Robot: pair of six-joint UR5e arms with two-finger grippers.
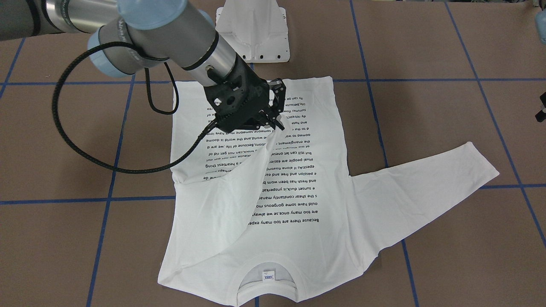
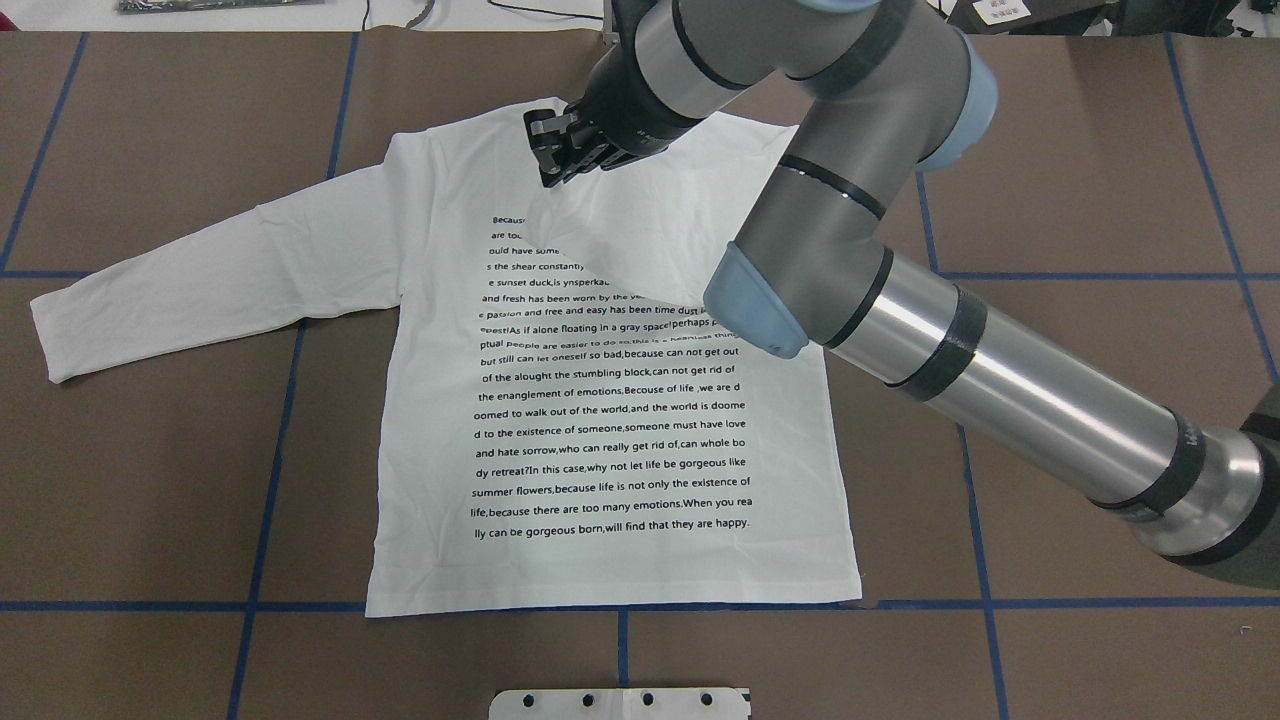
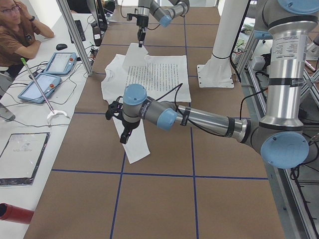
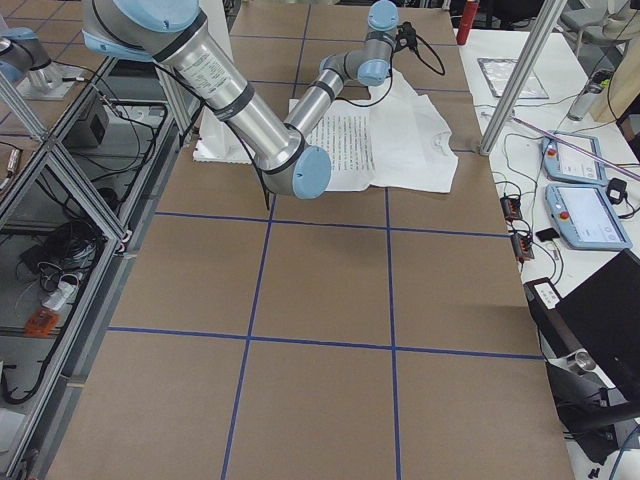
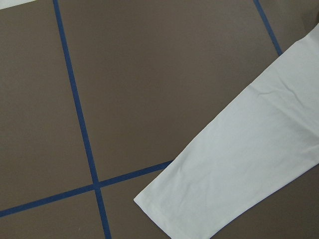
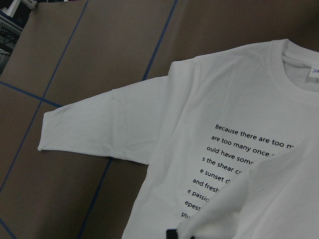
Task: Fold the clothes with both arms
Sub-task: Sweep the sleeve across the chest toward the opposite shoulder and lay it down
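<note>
Lying flat, print side up, on the brown table (image 1: 64, 238) with its blue tape lines (image 1: 85, 200): one white long-sleeved shirt (image 1: 298, 170). Landmark for all places: the white pedestal (image 1: 251, 32).

- Shirt body: hem edge just beside the pedestal's foot. The collar (image 1: 266, 292), with its small neck label (image 1: 268, 275), is at the end farthest from the pedestal. A text block (image 2: 610, 420) in black runs between hem and collar.
- Flat sleeve (image 1: 426, 183): spread on the table to the robot's left of the pedestal, its cuff well apart from it.
- Lifted sleeve (image 1: 239, 192): cuff held off the table and carried over the body, out in front of the pedestal. The cloth rises in a smooth fold from the shoulder and hides parts of several printed lines.
- Right gripper (image 1: 273, 123): above the shirt body in front of the pedestal, jaws pressed together on the lifted sleeve's cuff.
- Right arm (image 1: 170, 34): reaches in past the pedestal. Its black cable (image 1: 59, 123) hangs in a wide loop on the side away from the pedestal.
- Left gripper (image 3: 123, 133): seen in the left view and at the front view's edge, above the flat sleeve's cuff, well apart from the pedestal. Its jaws are spread wide.
- Left arm (image 3: 209, 119): stretched low across the table. Its wrist camera looks down on that cuff and a crossing of tape lines.
</note>
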